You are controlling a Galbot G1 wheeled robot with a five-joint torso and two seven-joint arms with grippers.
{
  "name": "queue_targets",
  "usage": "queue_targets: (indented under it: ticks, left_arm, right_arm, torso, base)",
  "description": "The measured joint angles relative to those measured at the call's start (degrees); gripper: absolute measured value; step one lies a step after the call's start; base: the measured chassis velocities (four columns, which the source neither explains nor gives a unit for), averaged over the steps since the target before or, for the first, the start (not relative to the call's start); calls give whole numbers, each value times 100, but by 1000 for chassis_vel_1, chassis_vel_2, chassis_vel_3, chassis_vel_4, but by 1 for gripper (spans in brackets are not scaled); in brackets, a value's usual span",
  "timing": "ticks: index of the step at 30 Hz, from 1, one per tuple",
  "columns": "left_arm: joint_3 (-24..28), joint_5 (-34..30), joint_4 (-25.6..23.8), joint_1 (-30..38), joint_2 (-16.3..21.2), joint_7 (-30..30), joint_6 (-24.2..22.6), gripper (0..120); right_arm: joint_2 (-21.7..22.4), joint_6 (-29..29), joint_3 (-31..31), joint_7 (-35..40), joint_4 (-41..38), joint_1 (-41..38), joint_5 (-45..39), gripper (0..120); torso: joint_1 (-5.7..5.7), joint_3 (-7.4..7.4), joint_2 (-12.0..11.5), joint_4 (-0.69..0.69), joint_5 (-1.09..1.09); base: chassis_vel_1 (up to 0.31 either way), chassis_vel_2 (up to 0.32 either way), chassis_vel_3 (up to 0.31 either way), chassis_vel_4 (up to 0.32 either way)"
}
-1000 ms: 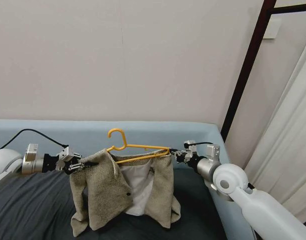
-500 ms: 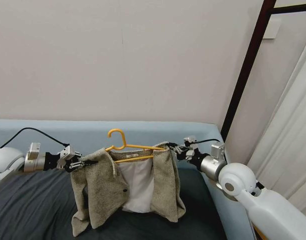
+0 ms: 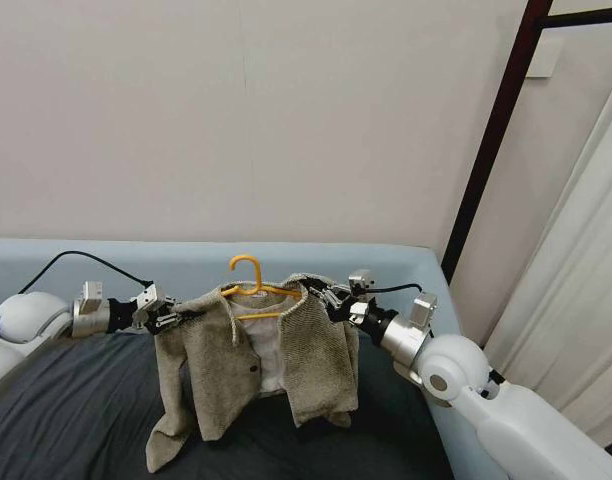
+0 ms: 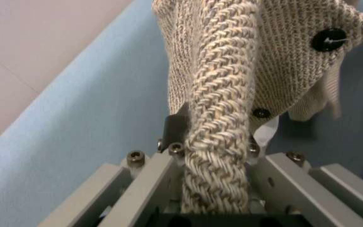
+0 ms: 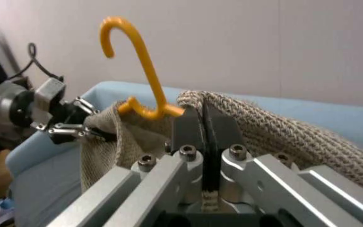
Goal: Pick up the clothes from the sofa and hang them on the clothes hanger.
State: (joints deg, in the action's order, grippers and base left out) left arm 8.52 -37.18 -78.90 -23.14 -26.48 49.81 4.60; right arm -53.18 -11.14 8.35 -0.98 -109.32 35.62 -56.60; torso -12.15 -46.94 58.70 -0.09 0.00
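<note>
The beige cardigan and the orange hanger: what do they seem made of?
The beige knitted cardigan, pinched by the left gripper and right gripper, looks like chunky wool-type yarn: thick ribbed stitches. The thin orange hanger seems coated wire or plastic: smooth, glossy.

Colour rundown: the cardigan (image 3: 286,350) is an oatmeal knit flecked with brown, a chunky ribbed weave up close. It has black buttons (image 4: 330,39) and a cream lining (image 3: 269,350) showing inside. The hanger (image 3: 248,270) poking up between the two hands is orange-yellow. The left hand (image 3: 181,313) and right hand (image 3: 321,290) are both silver metal with black fingers, and a black cable (image 3: 86,260) trails back from the left one. The sofa (image 3: 106,262) behind the hands is pale blue, with a charcoal seat cushion (image 3: 66,410) below them. The wall (image 3: 236,120) is plain off-white. Out past the right hand there's a dark brown pole (image 3: 491,140) and a white curtain (image 3: 576,300).
</note>
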Motion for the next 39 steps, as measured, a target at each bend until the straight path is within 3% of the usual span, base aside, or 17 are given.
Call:
queue_targets:
  ticks: [11, 22, 26, 27, 33, 39]
  left_arm:
    - [292, -512, -299, 110, -169, -663, -163, 6]
    - [307, -812, -388, 59, -82, -753, -74, 6]
    - [299, -816, -342, 108, -10, -628, -32, 6]
    - [299, -816, -342, 108, -10, -628, -32, 6]
    - [369, -835, -197, 259, 35, -277, 37, 6]
    - [410, -903, -185, 311, 49, -186, 44, 6]
  right_arm:
    - [-556, 587, 457, 429, 29, 0, -337, 0]
    - [-858, 920, 600, 592, 482, -187, -2, 1]
    - [-641, 696, 538, 809, 244, -280, -112, 20]
    - [-641, 696, 538, 809, 244, -280, -112, 20]
    - [-291, 272, 197, 791, -577, -183, -1133, 44]
    - [-203, 303, -58, 770, -532, -187, -1149, 64]
  torso:
    - [0, 0, 0, 1, -1]
    - [0, 0, 0, 2, -1]
    - [0, 0, 0, 1, -1]
    - [0, 0, 0, 1, -1]
    - [1, 1, 0, 0, -1]
    - [1, 1, 0, 1, 0]
  base:
    - [0, 0, 0, 0]
    - [0, 0, 0, 0]
    - [0, 0, 0, 0]
    - [0, 0, 0, 0]
    - [0, 0, 0, 0]
    - [0, 0, 0, 0]
